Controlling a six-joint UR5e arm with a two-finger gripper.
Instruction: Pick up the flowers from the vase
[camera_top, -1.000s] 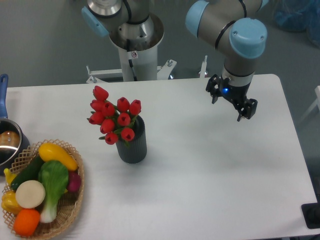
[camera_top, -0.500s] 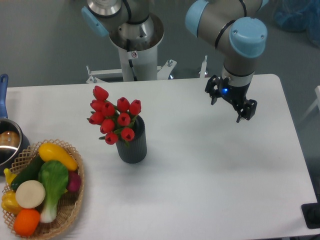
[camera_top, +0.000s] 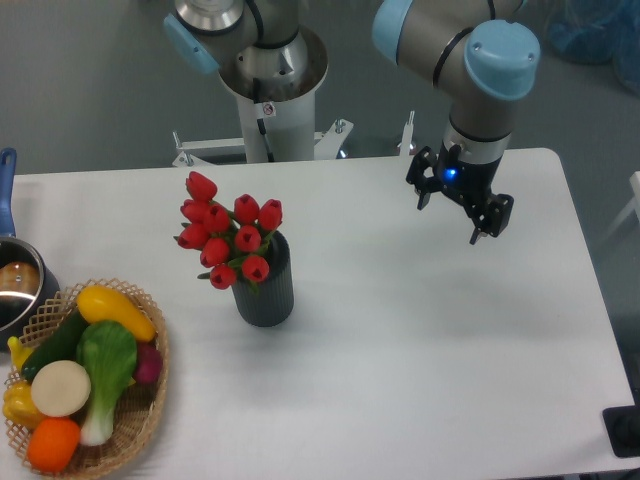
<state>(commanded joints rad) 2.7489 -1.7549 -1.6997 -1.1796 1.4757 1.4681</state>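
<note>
Red tulip flowers (camera_top: 228, 238) upright in the ribbed vase (camera_top: 266, 283), stems down its mouth, left of bench (camera_top: 420, 330) centre. Well apart to the right, hand (camera_top: 456, 205) spread and empty, hovering, presumably ready for an approach from above.

Your arm reaches in from the far side; its gripper (camera_top: 458, 215) hangs at far right, fingers spread, holding nothing.
</note>
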